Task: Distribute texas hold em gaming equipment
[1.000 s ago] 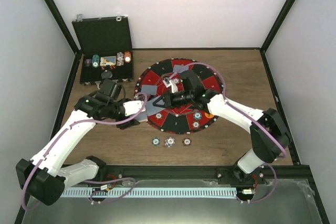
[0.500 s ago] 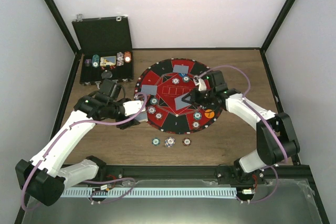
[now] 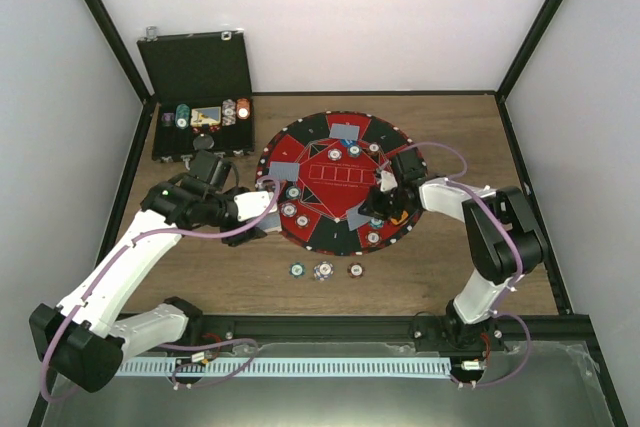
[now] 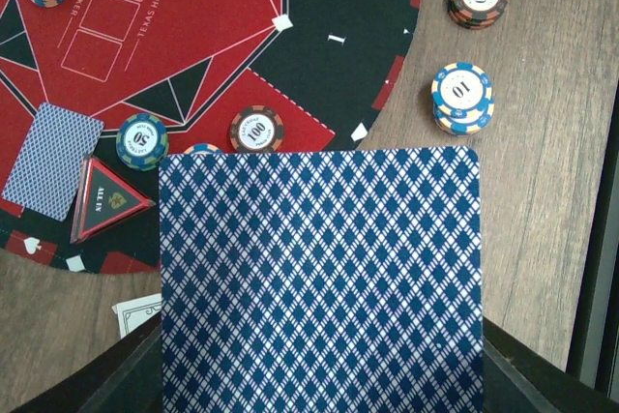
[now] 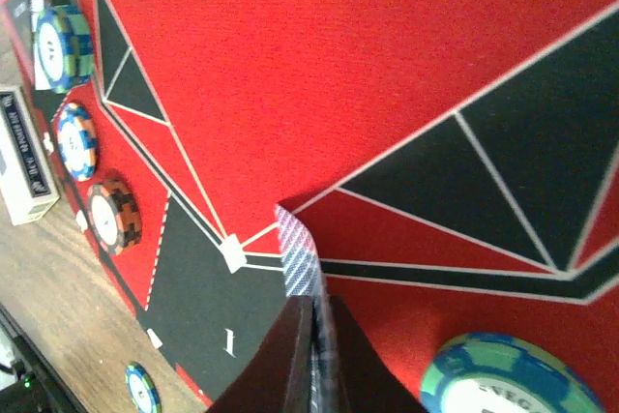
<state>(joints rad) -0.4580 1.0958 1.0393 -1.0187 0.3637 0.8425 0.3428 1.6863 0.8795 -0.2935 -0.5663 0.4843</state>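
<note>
Hold'em set on round mat: both pincers closed on cards.
Left pincer (image 3: 266, 210) grips wide on blue-backed card (image 4: 319, 278) at the left rim of the mat (image 3: 335, 237). Right pincer (image 5: 316, 336) pinches tight on the edge of second card (image 5: 298, 258), low over the mat's right side. Other cards and striped chips lie on the mat; three chips (image 3: 323, 270) sit in a row on table (image 3: 450, 127) just beside its near rim.
</note>
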